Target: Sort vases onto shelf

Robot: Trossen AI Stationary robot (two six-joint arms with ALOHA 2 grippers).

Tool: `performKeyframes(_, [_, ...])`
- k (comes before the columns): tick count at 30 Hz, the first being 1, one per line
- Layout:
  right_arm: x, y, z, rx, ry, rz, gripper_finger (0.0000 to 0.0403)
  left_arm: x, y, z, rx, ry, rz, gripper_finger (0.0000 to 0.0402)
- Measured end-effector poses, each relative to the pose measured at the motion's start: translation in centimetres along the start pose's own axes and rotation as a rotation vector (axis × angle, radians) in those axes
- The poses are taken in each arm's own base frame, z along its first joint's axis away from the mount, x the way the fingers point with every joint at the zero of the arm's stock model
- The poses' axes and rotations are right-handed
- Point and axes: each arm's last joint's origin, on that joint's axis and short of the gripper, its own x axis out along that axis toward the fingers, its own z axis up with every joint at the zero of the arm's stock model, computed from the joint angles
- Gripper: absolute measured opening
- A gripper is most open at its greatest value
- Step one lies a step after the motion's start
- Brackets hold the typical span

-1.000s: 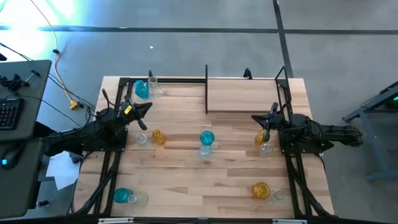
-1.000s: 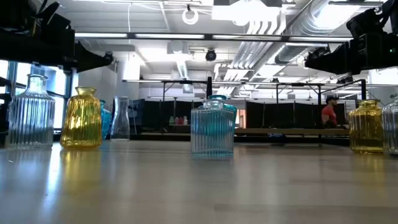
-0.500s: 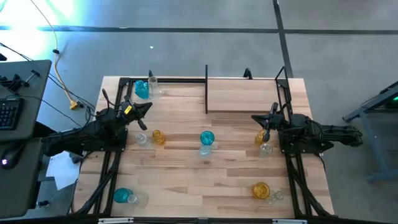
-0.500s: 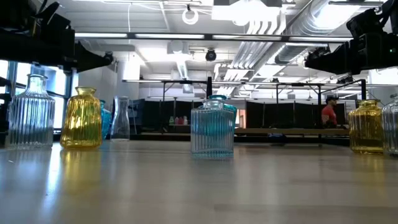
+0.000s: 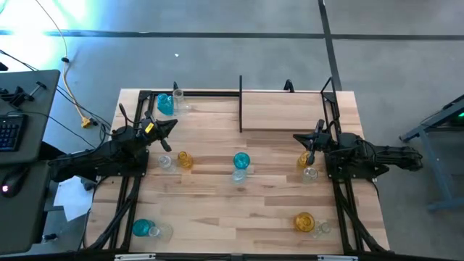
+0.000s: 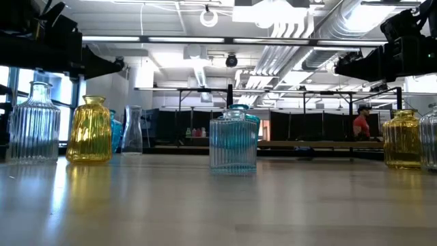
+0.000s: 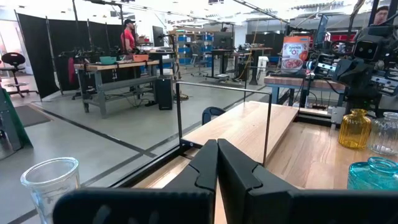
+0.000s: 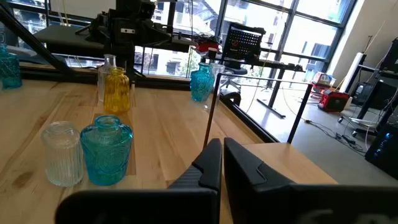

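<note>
Glass vases scattered over a pale plank tabletop (image 5: 217, 203), open workshop beyond.

Empty shelf (image 5: 283, 110) at the far edge; teal vase (image 5: 241, 160) mid-table. Left gripper (image 5: 171, 125) and right gripper (image 5: 299, 137) clenched, holding nothing, raised above the wood.

The shelf (image 5: 284, 110), a bare light-wood board framed in thin black metal with upright posts, lies flat at about one o'clock on the table. The vases are set upright in pairs, none on the board. A teal vase (image 5: 164, 104) with a clear one (image 5: 179, 99) is seen at eleven o'clock. An amber vase (image 5: 185, 160) and a clear one (image 5: 165, 162) stand at nine o'clock. A teal vase (image 5: 241, 161) touches a clear ribbed one (image 5: 239, 175) at the centre. Amber-and-clear pairs stand at three (image 5: 304, 159) and five o'clock (image 5: 304, 221); a teal-and-clear pair (image 5: 143, 228) at seven.
</note>
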Motion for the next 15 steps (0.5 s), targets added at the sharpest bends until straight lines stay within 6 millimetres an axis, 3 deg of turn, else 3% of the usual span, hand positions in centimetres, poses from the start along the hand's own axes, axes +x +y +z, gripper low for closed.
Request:
performKeyframes(9, [0.00,-0.06,0.25,-0.001,-0.027,-0.009,0.0000,0.00,0.00,0.00,0.000,0.000,0.000,0.0000])
performKeyframes(15, [-0.04,-0.18,0.91,0.171,-0.095,-0.012,0.0000,0.00,0.00,0.00,0.000,0.000,0.000,0.0000])
